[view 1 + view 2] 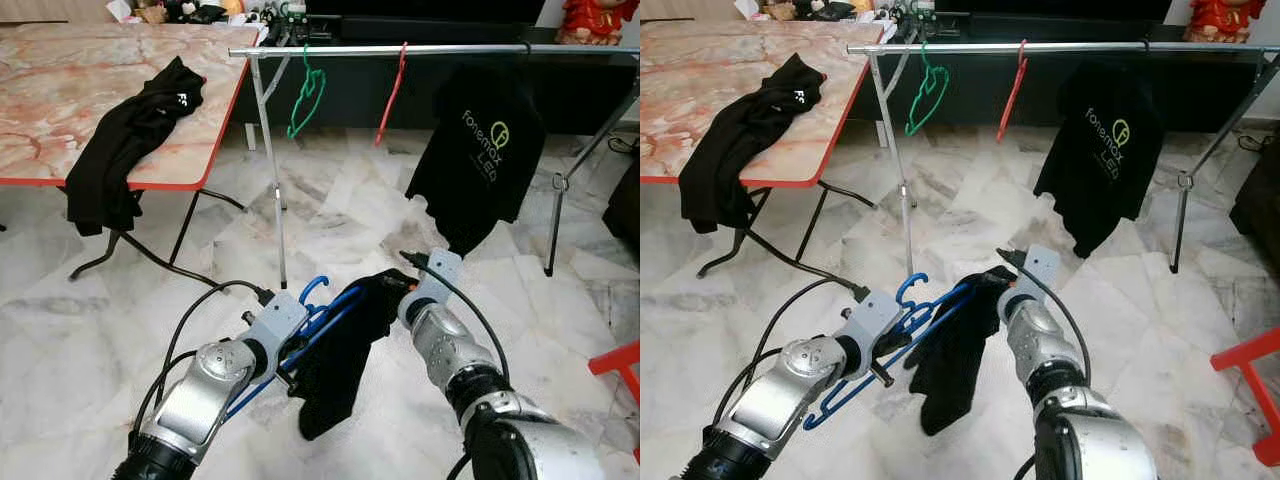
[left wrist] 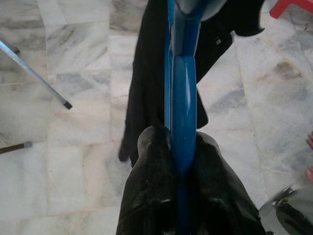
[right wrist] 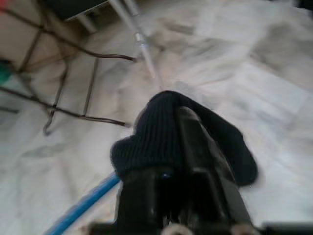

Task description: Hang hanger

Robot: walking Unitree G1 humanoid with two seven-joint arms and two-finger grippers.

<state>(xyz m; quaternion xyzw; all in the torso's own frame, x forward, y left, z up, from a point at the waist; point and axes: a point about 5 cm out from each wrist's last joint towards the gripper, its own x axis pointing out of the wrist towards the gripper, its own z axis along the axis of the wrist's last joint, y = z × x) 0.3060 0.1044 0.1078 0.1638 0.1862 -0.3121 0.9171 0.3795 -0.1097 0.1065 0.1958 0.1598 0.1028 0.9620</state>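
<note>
A blue hanger (image 1: pixel 322 303) is held low over the marble floor, its hook (image 1: pixel 313 285) pointing up toward the rail. My left gripper (image 2: pixel 182 166) is shut on the hanger's blue bar, one finger (image 2: pixel 146 196) on each side. A black garment (image 1: pixel 335 370) is draped over the hanger and hangs down between my arms. My right gripper (image 3: pixel 181 122) is shut on the garment's upper edge (image 1: pixel 390 283), and the cloth bunches over its fingertips. The metal clothes rail (image 1: pixel 430 49) runs across the scene above and beyond both grippers.
On the rail hang a green hanger (image 1: pixel 305 95), a red hanger (image 1: pixel 392 90) and a black printed T-shirt (image 1: pixel 480 150). A marble-topped table (image 1: pixel 60 110) with a black garment (image 1: pixel 130 140) stands to the left. A red stool (image 1: pixel 620 365) is at the right edge.
</note>
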